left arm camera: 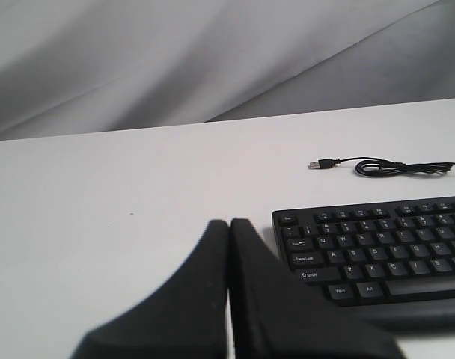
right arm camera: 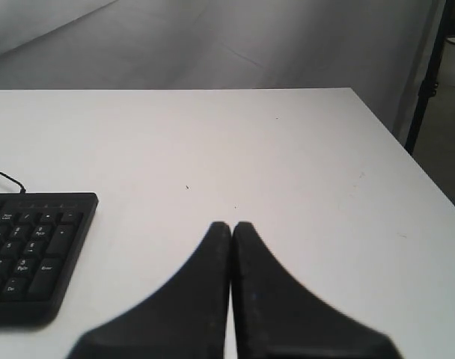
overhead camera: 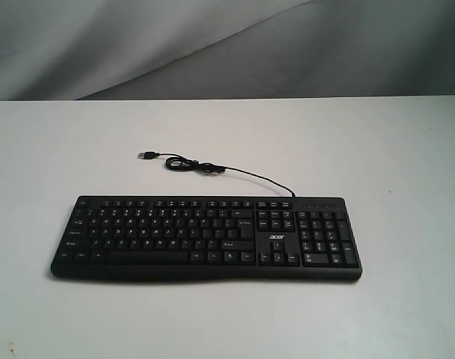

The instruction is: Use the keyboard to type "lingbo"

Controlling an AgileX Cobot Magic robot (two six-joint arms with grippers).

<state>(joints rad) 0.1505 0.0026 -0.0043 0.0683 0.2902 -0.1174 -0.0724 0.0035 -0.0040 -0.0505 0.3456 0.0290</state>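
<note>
Both are pinched tight, holding nothing: my left pincer [left arm camera: 229, 224] hovers off the Caps Lock end of the keyboard [overhead camera: 205, 238], my right pincer [right arm camera: 231, 224] off its number-pad end. It lies flat on the table [overhead camera: 399, 149]. Typing looks unstarted; next, press L alone.

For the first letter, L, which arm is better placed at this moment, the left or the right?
Probably left. The left gripper, shut, sits just off the keyboard at its letter end; the right gripper, also shut, lies farther off, beyond the number pad.
</note>
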